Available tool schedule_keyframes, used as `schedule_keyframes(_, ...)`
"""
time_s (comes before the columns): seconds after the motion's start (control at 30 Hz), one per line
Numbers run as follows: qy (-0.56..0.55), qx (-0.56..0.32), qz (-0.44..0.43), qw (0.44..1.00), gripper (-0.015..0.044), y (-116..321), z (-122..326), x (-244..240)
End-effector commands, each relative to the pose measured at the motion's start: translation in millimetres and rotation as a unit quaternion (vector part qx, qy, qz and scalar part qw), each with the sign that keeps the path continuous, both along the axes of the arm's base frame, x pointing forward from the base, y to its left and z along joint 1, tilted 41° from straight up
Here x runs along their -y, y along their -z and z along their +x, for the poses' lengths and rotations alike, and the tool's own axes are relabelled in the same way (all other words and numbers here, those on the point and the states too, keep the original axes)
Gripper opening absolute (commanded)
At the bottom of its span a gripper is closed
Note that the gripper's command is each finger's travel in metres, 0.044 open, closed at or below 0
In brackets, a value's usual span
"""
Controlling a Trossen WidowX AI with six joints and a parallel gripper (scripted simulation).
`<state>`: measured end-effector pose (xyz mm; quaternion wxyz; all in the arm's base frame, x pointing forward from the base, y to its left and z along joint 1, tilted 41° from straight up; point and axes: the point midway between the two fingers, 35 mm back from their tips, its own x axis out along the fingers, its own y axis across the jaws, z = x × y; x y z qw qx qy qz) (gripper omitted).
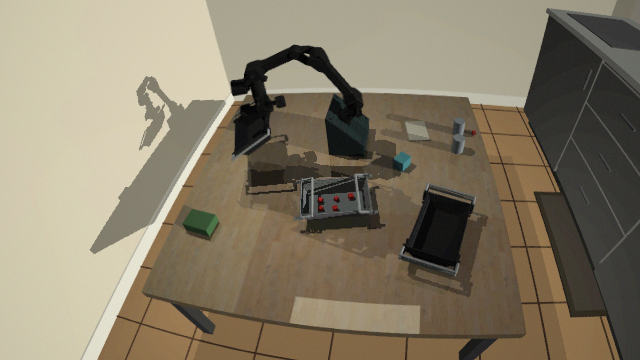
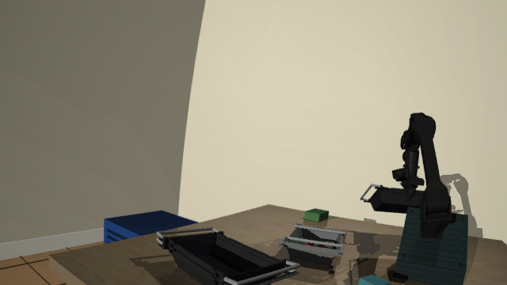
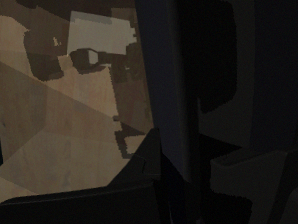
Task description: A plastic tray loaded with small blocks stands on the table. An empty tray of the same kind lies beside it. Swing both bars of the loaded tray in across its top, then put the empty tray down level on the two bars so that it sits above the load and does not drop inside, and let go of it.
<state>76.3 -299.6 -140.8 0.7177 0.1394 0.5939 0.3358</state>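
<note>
The loaded grey tray (image 1: 340,223) (image 2: 309,255) stands mid-table with several small red blocks (image 1: 351,196) inside. Its two wire bars, one bar (image 1: 310,200) near the left end and one bar (image 1: 358,192) near the right end, lie across its top. My gripper (image 1: 265,113) (image 2: 409,196) is shut on a side wall of an empty black tray (image 1: 249,131) (image 2: 390,200) (image 3: 167,75). That tray hangs above the table at the back left, left of the loaded tray, and is tilted in the top view. In the wrist view its dark wall hides much of the grip.
Another black tray (image 1: 440,230) (image 2: 238,253) stands at the right with its bars out over its ends. A green block (image 1: 201,222) (image 2: 316,215) lies at the left. A teal cube (image 1: 402,161) (image 2: 373,281) lies near the arm's base (image 1: 347,132). Two grey cylinders (image 1: 458,144) stand at the back right.
</note>
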Motion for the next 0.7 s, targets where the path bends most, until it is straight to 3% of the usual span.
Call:
schedule_keyframes(0.0,-0.002,0.003,-0.013,1.0,0.0,-3.4,0.2,6.9)
schedule_keyframes(0.37,-0.003,0.004,-0.013,1.0,0.0,-3.8,0.9,6.9)
schedule_keyframes(0.67,-0.054,0.043,-0.028,0.997,0.0,-24.2,35.7,2.9)
